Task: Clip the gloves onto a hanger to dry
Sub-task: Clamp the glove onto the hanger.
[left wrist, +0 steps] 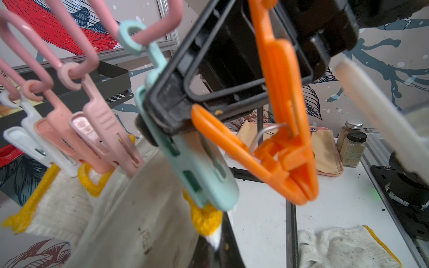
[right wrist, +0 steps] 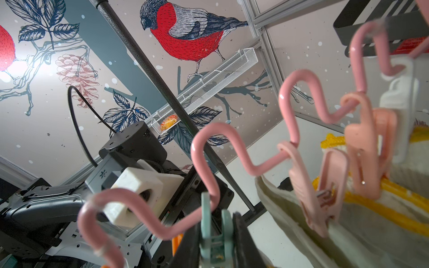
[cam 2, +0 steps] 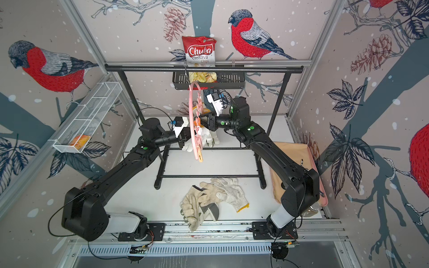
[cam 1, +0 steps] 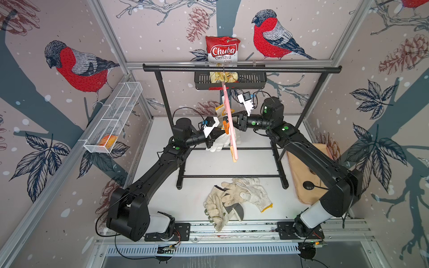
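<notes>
So we're mid-clip on one glove right now. The pink hanger [cam 1: 232, 143] is hooked on the top rail of the black rack [cam 1: 241, 69], over the far half of the bench [cam 1: 204, 167], and both arms reach in at it from either side.

The left tool [cam 1: 211, 140] is clamped shut on a white knit glove [cam 1: 220, 145] and holds it up against the row of pins. The right tool [cam 1: 235, 118] is pinching the handles of the teal pin [left wrist: 197, 176]. From the left wrist camera, that pin's mouth sits right on the glove's yellow cuff [left wrist: 205, 219]. I can't tell if the cuff is actually inside the mouth or just touching the tip, it's blurry there.

The orange pin [left wrist: 285, 143] next to it hangs empty. Further along the row, the pink pins [left wrist: 104, 139] already have clipped gloves [left wrist: 62, 197] in them. The spare gloves [cam 1: 234, 199] lie in a heap near the bench edge where the arm bases are mounted, roughly at its middle.

My guess for what's next is that the right tool lets the teal pin snap closed on the cuff. Only then should the left tool let go, otherwise the glove just drops. After that it's back to the heap for another one.
</notes>
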Controlling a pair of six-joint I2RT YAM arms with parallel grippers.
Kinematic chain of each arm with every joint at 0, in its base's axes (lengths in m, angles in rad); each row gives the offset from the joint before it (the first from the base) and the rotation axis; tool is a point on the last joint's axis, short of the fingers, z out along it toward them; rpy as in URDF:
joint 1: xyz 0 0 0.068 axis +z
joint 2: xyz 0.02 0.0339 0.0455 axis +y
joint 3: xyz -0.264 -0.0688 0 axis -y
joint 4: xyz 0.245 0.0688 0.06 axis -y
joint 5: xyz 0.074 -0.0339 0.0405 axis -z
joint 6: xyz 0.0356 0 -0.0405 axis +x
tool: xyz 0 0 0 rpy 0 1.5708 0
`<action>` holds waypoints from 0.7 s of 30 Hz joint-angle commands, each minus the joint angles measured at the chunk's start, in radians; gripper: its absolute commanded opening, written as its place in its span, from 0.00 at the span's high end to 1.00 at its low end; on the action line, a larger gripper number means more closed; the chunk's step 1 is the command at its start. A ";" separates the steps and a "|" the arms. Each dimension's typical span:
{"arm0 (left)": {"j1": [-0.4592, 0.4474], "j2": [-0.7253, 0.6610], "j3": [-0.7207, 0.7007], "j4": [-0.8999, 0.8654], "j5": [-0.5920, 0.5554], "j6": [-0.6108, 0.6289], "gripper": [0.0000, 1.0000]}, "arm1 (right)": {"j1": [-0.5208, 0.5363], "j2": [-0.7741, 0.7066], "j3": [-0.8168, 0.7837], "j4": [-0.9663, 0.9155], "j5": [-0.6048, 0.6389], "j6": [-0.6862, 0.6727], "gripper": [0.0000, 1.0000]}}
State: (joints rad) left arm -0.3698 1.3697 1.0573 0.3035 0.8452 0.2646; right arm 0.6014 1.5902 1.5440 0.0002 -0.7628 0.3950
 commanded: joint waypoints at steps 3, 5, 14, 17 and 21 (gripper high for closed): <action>0.004 -0.004 0.019 0.040 0.016 0.002 1.00 | -0.002 -0.006 0.001 0.059 -0.017 0.001 0.77; 0.007 -0.007 0.022 0.039 0.019 0.004 1.00 | -0.002 -0.005 0.001 0.057 -0.017 0.000 0.77; 0.015 -0.023 0.039 0.005 0.034 0.021 1.00 | -0.002 -0.004 -0.005 0.058 -0.017 -0.003 0.78; 0.020 -0.029 0.039 0.000 0.038 0.024 1.00 | -0.003 -0.006 -0.004 0.057 -0.017 -0.005 0.78; 0.027 -0.040 0.040 -0.005 0.037 0.028 1.00 | -0.003 -0.004 -0.007 0.057 -0.019 -0.004 0.78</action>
State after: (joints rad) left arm -0.3477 1.3430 1.0866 0.2764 0.8635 0.2745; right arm 0.5999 1.5902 1.5379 0.0231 -0.7761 0.3946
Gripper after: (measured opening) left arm 0.054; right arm 0.236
